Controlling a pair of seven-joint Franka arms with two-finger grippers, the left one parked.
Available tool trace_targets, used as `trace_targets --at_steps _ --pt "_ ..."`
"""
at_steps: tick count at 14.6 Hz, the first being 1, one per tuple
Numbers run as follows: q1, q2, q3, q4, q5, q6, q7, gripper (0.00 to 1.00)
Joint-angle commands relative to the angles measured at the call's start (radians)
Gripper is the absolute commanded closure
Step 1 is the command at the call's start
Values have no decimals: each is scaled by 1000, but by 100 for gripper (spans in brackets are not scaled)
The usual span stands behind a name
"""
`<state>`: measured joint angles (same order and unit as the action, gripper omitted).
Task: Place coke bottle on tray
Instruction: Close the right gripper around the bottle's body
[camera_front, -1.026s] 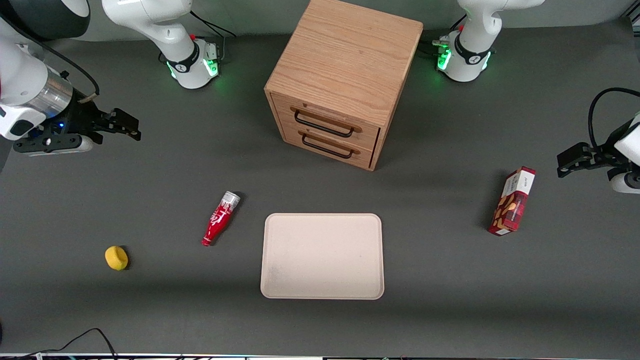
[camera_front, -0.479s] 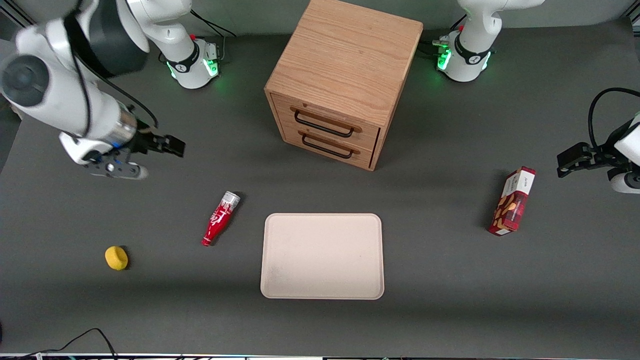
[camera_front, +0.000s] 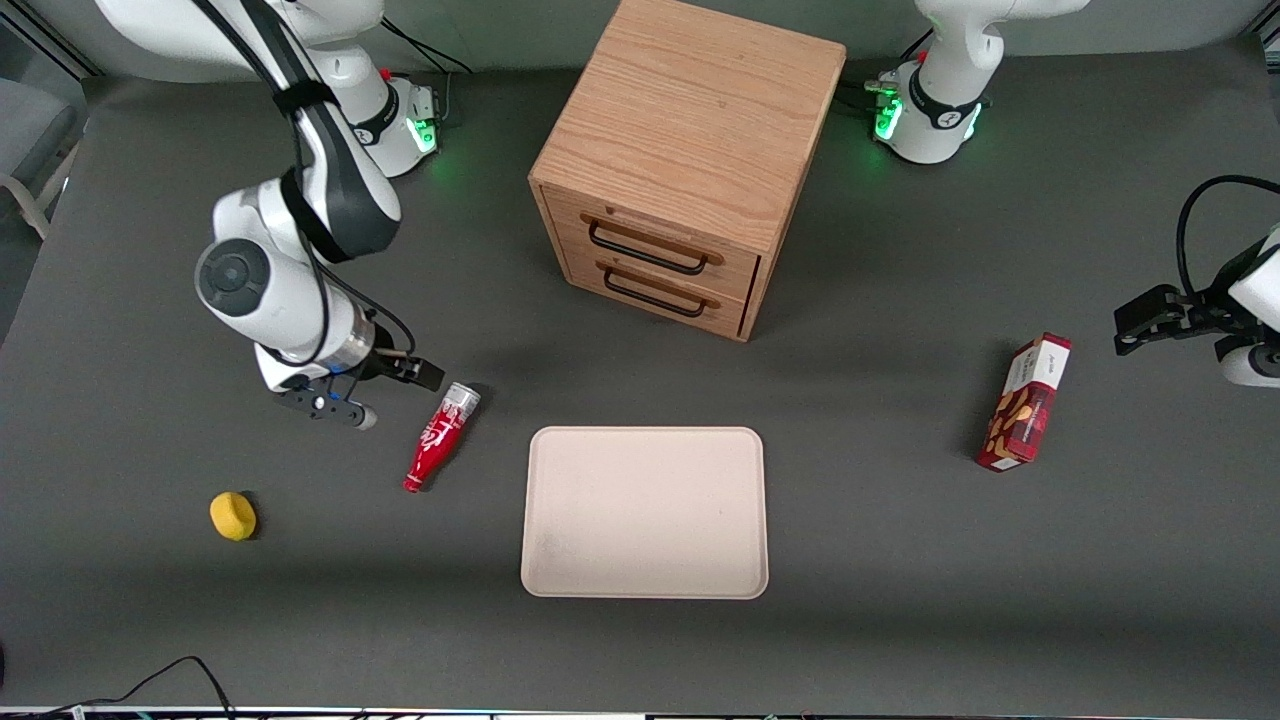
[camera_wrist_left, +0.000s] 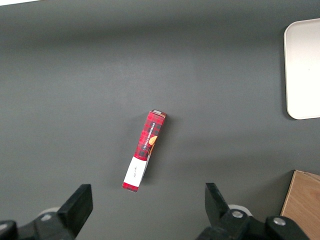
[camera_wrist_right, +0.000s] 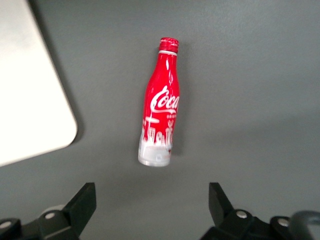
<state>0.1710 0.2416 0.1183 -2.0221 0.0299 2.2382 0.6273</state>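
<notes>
- Black-fingered gripper hangs spread wide with nothing between its fingers, well higher than the coke bottle, not touching it.
- Coke bottle lies on its side on the grey table, cap end nearer the front camera.
- Tray sits flat beside the bottle, apart from it.
- Yellow ball lies toward the working arm's end.
- Wooden drawer cabinet stands farther from the camera than the tray.
</notes>
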Motion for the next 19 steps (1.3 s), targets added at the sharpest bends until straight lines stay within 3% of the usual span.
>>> trace_targets --at_steps 1,7,13,14,15,16,17,19 --pt "-5 82 8 -7 -62 122 101 0" --pt "-5 237 8 -17 -186 310 215 0" --pt "-8 280 -2 -1 -192 337 223 2" --pt "-7 283 -2 0 -192 337 223 11" --pt "-7 283 -2 0 -192 337 223 33" --pt "-8 283 -2 0 -192 337 223 84" --pt "-8 283 -2 0 -194 337 223 100" --pt "-7 280 -2 0 -194 337 230 100"
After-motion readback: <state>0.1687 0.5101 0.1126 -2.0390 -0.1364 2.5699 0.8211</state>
